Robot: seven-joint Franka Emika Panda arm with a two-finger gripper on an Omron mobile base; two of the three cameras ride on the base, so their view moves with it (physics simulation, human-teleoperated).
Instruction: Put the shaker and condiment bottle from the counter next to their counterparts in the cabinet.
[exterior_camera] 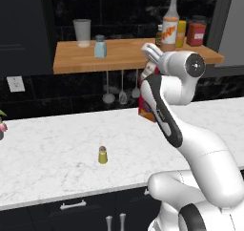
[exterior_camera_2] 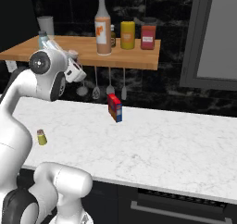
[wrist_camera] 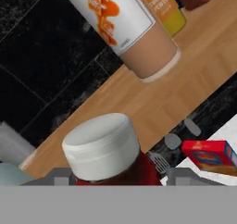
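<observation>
Bare shelf board (exterior_camera: pixel 125 53) lies open between the pale blue shaker (exterior_camera: pixel 100 47) and the tall orange-labelled bottle (exterior_camera: pixel 170 28); jars (exterior_camera_2: pixel 127 34) crowd beyond it.

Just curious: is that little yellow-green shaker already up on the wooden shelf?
No, the shaker stands on the white marble counter, well below the shelf.

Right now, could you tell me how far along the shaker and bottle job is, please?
Nothing is placed yet. In hand: the gripper holds the small red white-capped condiment bottle up by the light-brown wooden cabinet shelf, close to the tall orange-labelled bottle. Left: the small yellow-green shaker stands on the white marble counter, far from the pale blue shaker.
</observation>
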